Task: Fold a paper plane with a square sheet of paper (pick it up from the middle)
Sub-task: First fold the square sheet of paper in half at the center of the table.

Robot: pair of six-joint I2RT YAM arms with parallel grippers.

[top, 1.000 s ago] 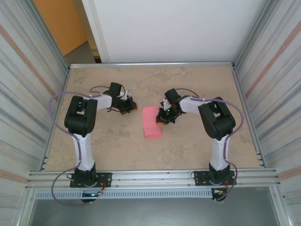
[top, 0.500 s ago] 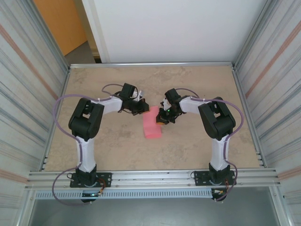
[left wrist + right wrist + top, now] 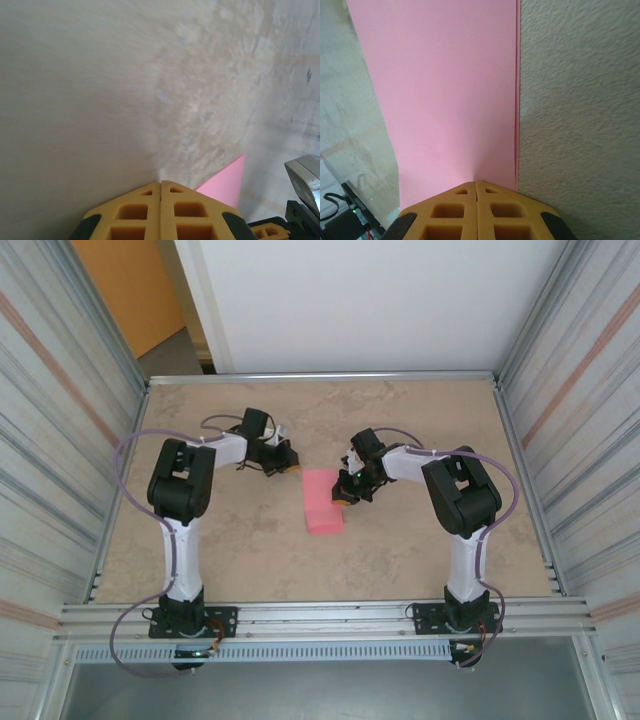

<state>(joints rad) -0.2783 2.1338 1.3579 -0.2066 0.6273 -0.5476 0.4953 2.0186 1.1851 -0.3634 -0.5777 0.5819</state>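
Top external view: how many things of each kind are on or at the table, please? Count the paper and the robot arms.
Folded pink paper sheet: 1
Black-and-white robot arms: 2
Total: 3

L fingers shut, R fingers shut; both wrists low, angled inward toward each other.
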